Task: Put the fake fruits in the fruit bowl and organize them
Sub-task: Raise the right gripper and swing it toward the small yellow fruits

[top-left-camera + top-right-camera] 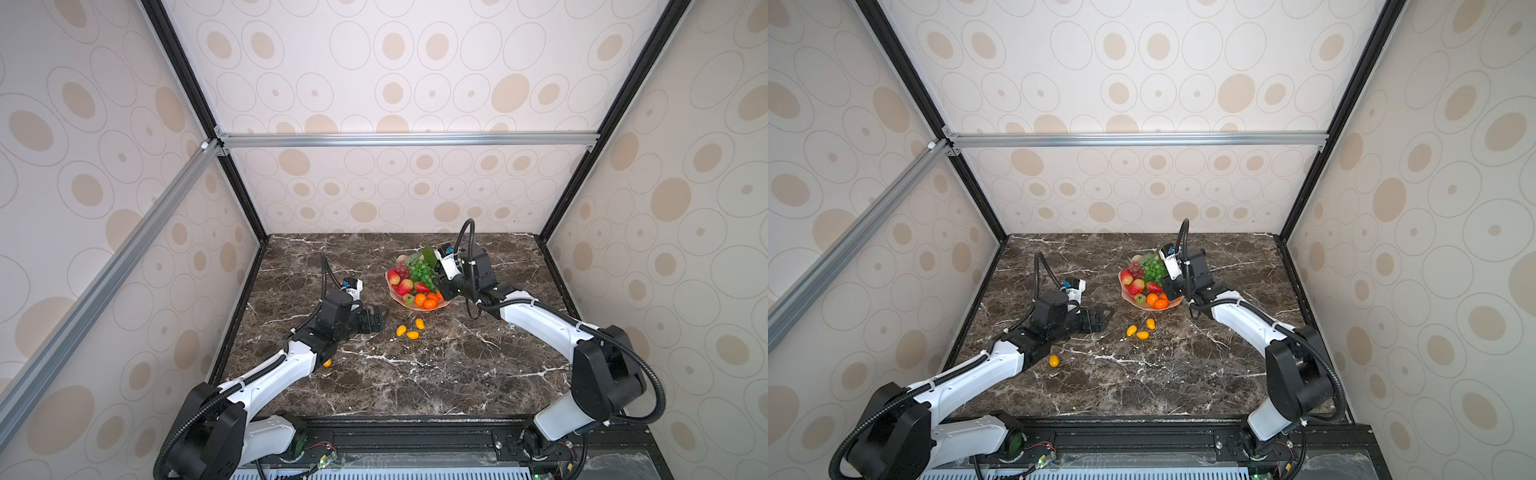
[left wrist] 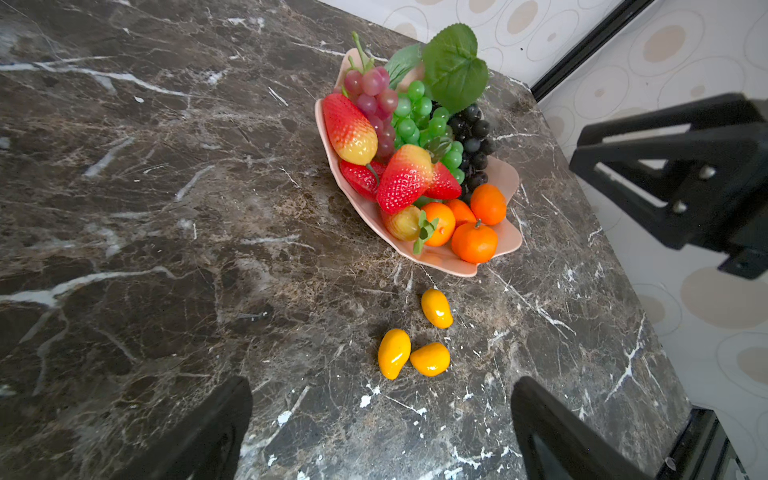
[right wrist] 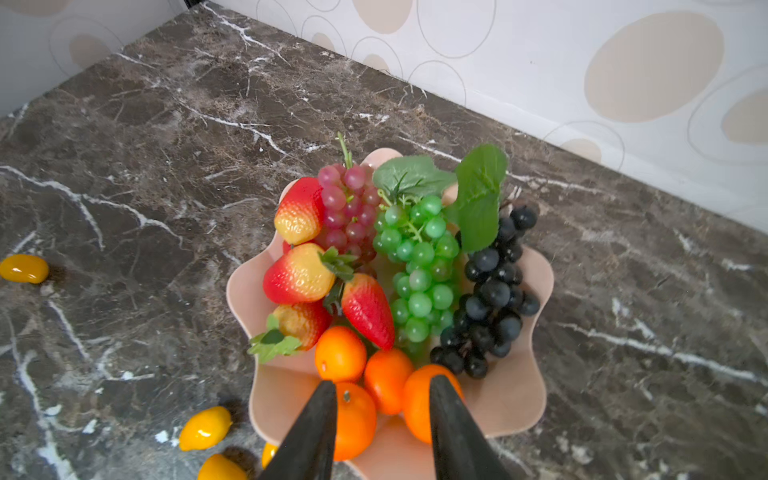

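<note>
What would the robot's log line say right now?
fruit bowl: strawberries, grapes, tangerines in | table: four yellow ovals outside | left gripper: open, empty | right gripper: open over tangerines

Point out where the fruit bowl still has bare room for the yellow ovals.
Fruit bowl: bare floor between black grapes, tangerines and rim; smaller strip between strawberries and rim. Everything else is packed.

We see glossy plastic fruits [image 2: 405,178] in a smooth matt pink bowl [image 2: 440,259] on a polished, marble-patterned tabletop [image 2: 166,249]; the leaves [image 2: 453,66] look matt, cloth-like, the far rail [image 1: 407,139] brushed metal.
</note>
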### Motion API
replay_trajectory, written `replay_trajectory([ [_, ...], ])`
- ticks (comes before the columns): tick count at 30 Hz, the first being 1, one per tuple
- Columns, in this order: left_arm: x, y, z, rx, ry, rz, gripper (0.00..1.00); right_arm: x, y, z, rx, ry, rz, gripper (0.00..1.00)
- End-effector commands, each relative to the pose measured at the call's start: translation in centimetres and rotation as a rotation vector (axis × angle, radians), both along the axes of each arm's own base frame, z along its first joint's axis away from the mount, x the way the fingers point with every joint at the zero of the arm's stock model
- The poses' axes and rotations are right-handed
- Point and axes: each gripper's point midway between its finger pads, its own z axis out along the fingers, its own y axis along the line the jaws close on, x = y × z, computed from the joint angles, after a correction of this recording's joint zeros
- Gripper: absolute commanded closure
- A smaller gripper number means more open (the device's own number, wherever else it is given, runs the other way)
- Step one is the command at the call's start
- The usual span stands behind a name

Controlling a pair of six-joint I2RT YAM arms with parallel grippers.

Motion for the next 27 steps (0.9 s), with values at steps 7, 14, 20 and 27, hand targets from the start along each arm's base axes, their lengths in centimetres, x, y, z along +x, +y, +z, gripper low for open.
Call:
replay_trajectory([
  [7, -2.4, 1.6, -1.5, 0.024, 0.023, 0.047, 0.02, -7.3, 3.4, -3.6, 0.022, 0.159, 0.01, 0.59],
  [14, -3.0, 6.8, -1.4, 0.059, 0.046, 0.252, 0.02, -9.2, 9.6, -5.8, 0.025, 0.199, 0.125, 0.58],
  [20, -2.7, 13.7, 0.3, 0.018, 0.059, 0.444, 0.02, -9.7, 17.3, -7.0, 0.02, 0.201, 0.295, 0.56],
  [27, -2.1, 19.0, 2.2, -0.036, 0.071, 0.568, 0.02, -9.7, 26.1, -8.9, 0.061, 0.236, 0.459, 0.54],
])
